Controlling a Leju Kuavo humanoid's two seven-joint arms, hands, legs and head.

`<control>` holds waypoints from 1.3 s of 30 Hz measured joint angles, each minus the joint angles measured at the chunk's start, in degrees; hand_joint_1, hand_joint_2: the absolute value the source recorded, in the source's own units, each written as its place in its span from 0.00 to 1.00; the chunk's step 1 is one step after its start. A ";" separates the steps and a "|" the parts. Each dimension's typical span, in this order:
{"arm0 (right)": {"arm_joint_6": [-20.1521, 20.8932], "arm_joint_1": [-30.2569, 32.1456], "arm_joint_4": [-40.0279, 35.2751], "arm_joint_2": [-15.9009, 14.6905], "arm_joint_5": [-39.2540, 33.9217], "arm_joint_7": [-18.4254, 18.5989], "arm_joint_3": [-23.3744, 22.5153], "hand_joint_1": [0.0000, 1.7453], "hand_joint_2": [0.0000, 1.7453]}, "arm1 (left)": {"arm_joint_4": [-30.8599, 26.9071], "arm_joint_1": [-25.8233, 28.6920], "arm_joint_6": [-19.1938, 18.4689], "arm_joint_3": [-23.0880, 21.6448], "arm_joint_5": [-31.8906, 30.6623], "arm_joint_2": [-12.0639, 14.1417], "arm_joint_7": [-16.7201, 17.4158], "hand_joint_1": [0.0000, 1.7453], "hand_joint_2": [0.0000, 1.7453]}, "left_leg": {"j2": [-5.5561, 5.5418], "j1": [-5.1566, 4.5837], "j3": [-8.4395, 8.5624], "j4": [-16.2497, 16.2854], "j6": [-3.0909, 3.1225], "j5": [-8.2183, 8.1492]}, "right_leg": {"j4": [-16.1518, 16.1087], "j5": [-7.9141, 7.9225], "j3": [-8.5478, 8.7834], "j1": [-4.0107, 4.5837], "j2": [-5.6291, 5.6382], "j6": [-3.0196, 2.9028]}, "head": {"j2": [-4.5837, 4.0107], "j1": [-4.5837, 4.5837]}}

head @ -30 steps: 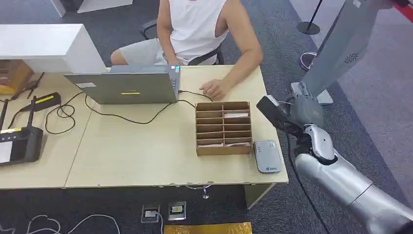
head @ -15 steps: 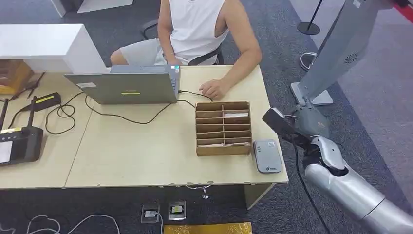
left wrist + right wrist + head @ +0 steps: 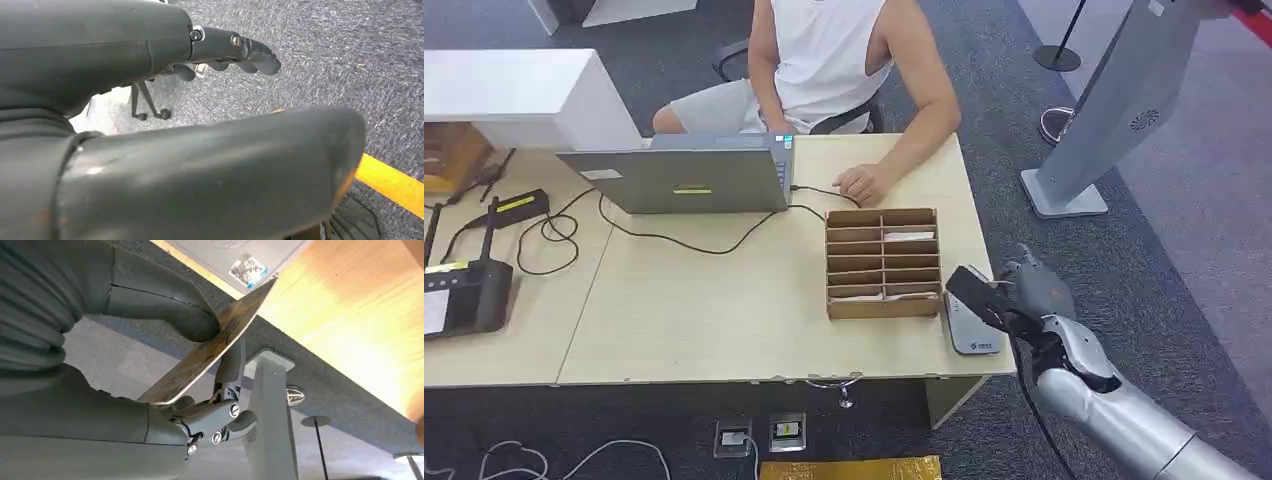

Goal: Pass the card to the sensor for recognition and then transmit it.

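Note:
My right hand (image 3: 1036,297) pinches a dark card (image 3: 972,291) between thumb and fingers at the table's right front corner. The card's far end hangs over the grey sensor (image 3: 971,326), which lies flat beside the cardboard organizer. In the right wrist view the card (image 3: 210,352) is seen edge-on, tilted, its tip close to the sensor (image 3: 240,255) with a small gap. My left hand (image 3: 200,150) hangs over grey carpet, holding nothing, its fingers (image 3: 235,50) held apart from the thumb.
A cardboard organizer (image 3: 882,262) with several slots holding cards stands left of the sensor. A laptop (image 3: 674,180) with a cable sits further back. A person (image 3: 824,60) sits behind the table (image 3: 724,300), one hand resting near the organizer. A grey stand (image 3: 1114,100) rises at right.
My right hand has carried the card down and toward me along the table's right edge, bringing it over the sensor. The person and the table items have stayed put.

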 joint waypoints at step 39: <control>-0.87 3.74 8.30 6.91 -3.24 -6.75 2.14 1.00 1.00 | 0.00 -0.16 0.02 0.00 0.00 -0.02 -0.17 0.00 0.00 | 0.07 0.00 0.25 -0.01 -0.02 -0.01 | -0.01 0.00 0.21 0.03 0.08 0.00 | 0.00 0.02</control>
